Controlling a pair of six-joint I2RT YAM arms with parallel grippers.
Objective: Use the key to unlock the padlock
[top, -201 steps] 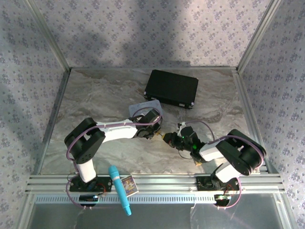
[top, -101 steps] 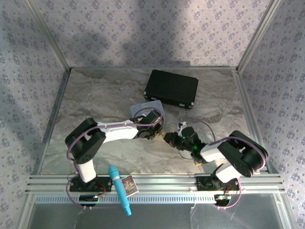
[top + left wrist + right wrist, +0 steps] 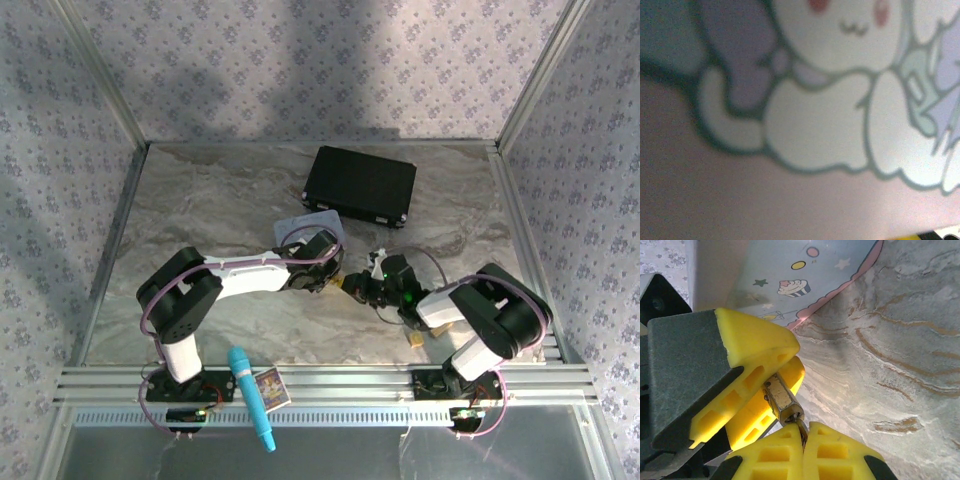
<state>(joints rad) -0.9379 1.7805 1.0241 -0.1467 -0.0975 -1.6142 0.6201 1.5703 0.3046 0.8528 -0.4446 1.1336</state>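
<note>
left fingers point(image 3: 755, 347): mine, yellow pads, pinching the padlock point(image 3: 782, 399) between them; they come in from the left of the right wrist view
right fingers point(image 3: 835, 452): mine, pressed together at the bottom of that view, tips nipping the key point(image 3: 801, 429)
padlock: small brass body, held off the bench point(image 3: 900, 365), sticking out of the left pads with its lower end pointing down at the right fingertips
key: only a thin dark sliver shows, running from the gap between my right tips up to the padlock's lower end and touching it; can't tell how far in it is
shackle: hidden by the left pads
tin point(image 3: 805, 270): pastel, with stars and a cupcake print and a pink rim, lying on the bench just behind the left fingers; in the left wrist view its cartoon lid point(image 3: 830, 125) is very close and blurred
arms: in the top view both wrists meet mid-bench, just in front of the tin
black case point(image 3: 360, 186): far side of the bench, well apart from the grip
blue handheld thing point(image 3: 251, 398): on the near rail by the left base
</note>
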